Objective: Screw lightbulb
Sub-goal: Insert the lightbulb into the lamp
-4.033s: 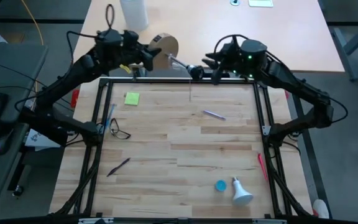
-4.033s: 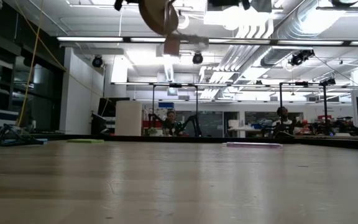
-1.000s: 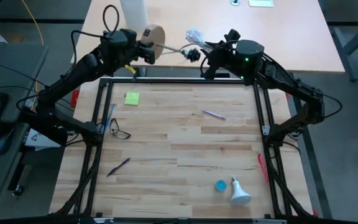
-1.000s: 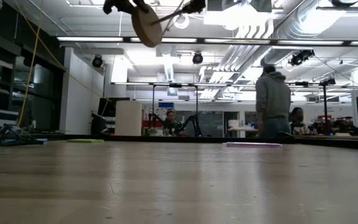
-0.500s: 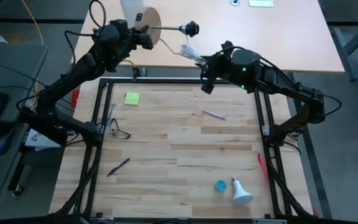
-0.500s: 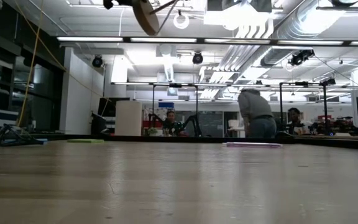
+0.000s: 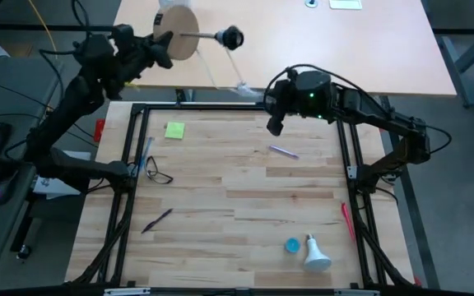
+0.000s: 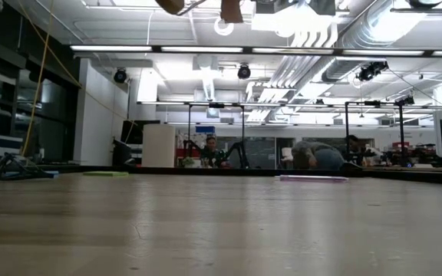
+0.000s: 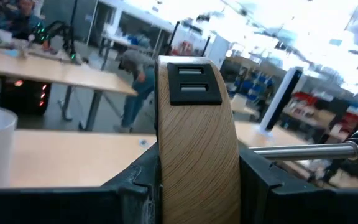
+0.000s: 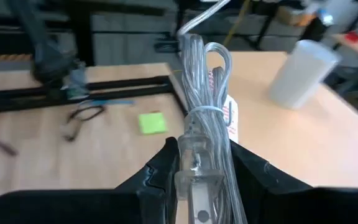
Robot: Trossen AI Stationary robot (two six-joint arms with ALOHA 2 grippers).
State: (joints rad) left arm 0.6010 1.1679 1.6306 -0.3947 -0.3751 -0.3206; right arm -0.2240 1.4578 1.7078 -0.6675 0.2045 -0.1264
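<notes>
The left gripper (image 9: 197, 186) is held above the far left edge of the surface, its fingers (image 9: 138, 186) clenched on the rim of a round wooden disc (image 9: 197, 143). In the left wrist view the disc stands edge-on between them, with a black panel with two USB ports set into its rim. A thin metal rod (image 7: 204, 35) runs from the disc's face to a small black socket (image 7: 232, 37) at its end.

The right gripper (image 10: 201, 180) is near the far edge of the wooden surface (image 7: 245, 189), right of centre. Its fingers (image 10: 160, 171) are grasping a coiled bundle of clear power cord (image 10: 204, 93), tied at the middle, with a white tag hanging from it. In the high view a pale strand of that cord (image 7: 212, 70) stretches between the bundle and the disc.

The lightbulb (image 7: 317, 253) lies on its side near the front right corner of the surface, well apart from both grippers. It is frosted white, with a round globe narrowing through a cone-shaped neck to a small screw base that points toward the far side. A small blue cap (image 7: 291, 245) lies just beside the base.

Elsewhere on the surface are a yellow-green sticky note (image 7: 174, 130), a pair of glasses (image 7: 156, 171), a dark pen (image 7: 156, 220) and a purple pen (image 7: 284, 150). A tall white cylinder (image 10: 300, 73) stands on the lighter table beyond.
</notes>
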